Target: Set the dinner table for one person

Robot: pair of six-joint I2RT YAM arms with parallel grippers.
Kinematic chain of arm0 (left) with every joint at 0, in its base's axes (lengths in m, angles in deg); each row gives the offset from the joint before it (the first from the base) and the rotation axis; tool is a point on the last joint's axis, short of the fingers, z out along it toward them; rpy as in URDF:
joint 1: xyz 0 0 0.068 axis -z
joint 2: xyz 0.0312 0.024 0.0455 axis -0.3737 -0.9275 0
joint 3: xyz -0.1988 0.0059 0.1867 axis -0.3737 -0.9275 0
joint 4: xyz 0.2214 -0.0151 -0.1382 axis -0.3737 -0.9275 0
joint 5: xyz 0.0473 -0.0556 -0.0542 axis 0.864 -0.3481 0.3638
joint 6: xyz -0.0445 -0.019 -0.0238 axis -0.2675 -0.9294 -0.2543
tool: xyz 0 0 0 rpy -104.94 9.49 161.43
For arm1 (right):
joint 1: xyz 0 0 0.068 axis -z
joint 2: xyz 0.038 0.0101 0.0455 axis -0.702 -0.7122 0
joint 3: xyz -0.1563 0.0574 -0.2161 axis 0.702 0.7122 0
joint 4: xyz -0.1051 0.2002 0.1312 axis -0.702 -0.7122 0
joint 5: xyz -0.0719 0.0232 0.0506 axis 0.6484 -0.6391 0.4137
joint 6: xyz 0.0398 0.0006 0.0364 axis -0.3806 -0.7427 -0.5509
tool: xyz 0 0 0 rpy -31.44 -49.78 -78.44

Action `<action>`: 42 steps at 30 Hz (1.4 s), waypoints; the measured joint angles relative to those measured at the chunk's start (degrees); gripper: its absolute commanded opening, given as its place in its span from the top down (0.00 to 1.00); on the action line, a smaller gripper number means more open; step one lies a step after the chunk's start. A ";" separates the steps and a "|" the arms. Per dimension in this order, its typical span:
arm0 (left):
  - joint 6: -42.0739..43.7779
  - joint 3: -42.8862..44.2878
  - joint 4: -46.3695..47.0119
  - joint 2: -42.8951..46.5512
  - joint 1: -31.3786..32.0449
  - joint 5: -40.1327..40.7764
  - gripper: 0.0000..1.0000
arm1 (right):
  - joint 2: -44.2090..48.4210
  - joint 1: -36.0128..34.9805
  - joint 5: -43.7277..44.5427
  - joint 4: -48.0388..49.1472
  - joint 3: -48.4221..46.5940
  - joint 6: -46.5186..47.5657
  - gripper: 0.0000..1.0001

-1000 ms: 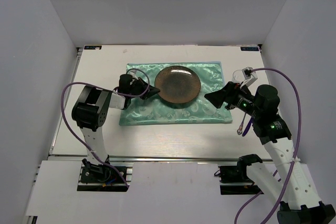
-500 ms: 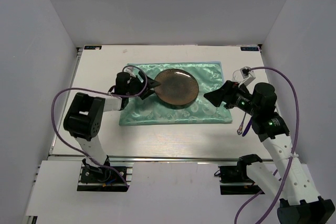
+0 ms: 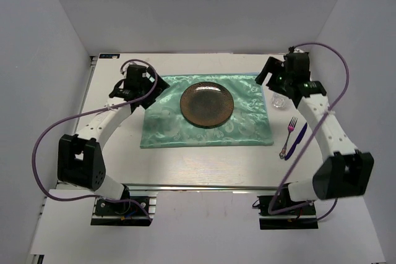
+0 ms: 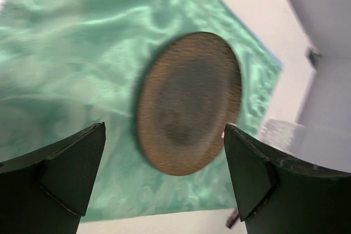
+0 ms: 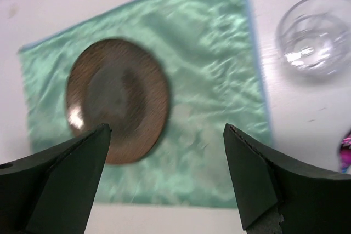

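The left gripper and right gripper have swung from the plate to the mat's far corners, both wide open, empty. The plate sits mid-mat on the table; glass and fork lie right of the mat.

The counter is a large, flat, matte white rectangle, lying level, with a metal rail along its near long edge.
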 measured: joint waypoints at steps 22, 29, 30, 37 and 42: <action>10.08 -9.42 -21.09 19.10 -1.09 12.44 0.02 | -38.36 5.42 18.18 -6.64 -20.61 8.26 0.69; 11.78 -10.47 -21.00 18.36 -1.09 10.84 0.02 | -41.55 5.51 19.96 -7.17 -24.15 9.33 1.00; 12.07 -10.47 -21.00 18.43 -1.09 10.84 0.02 | -42.16 5.31 20.41 -8.13 -25.57 9.46 1.00; 14.21 -10.47 -21.77 21.97 -1.09 10.93 0.02 | -46.31 1.36 23.15 -10.99 -37.81 13.16 1.00; 16.68 -10.21 -22.32 25.29 -1.09 10.93 0.02 | -53.48 -2.82 19.80 -14.14 -52.89 15.45 1.00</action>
